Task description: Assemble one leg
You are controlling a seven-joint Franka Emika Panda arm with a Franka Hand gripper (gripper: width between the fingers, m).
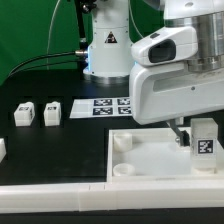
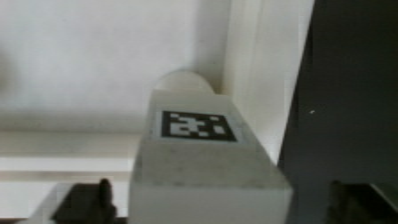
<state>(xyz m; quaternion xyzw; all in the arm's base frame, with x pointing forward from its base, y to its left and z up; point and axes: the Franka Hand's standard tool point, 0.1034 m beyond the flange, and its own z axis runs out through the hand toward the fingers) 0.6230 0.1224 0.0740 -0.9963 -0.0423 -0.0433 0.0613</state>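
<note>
One leg [image 1: 205, 141], a white block with a marker tag, stands upright at the near corner of the white tabletop [image 1: 150, 160], on the exterior view's right. My gripper [image 1: 196, 136] is lowered around it. In the wrist view the leg [image 2: 199, 150] runs between my dark fingers [image 2: 89, 200], with a narrow gap showing on each side, so the jaws look open around it. Its far end meets the tabletop's corner [image 2: 71, 110]. Two more legs [image 1: 24, 113] [image 1: 51, 112] stand on the black table on the exterior view's left.
The marker board [image 1: 103, 105] lies behind the tabletop, in front of the robot base [image 1: 107, 45]. Another white part [image 1: 2, 148] shows at the exterior view's left edge. A white strip [image 1: 60, 200] runs along the front of the table.
</note>
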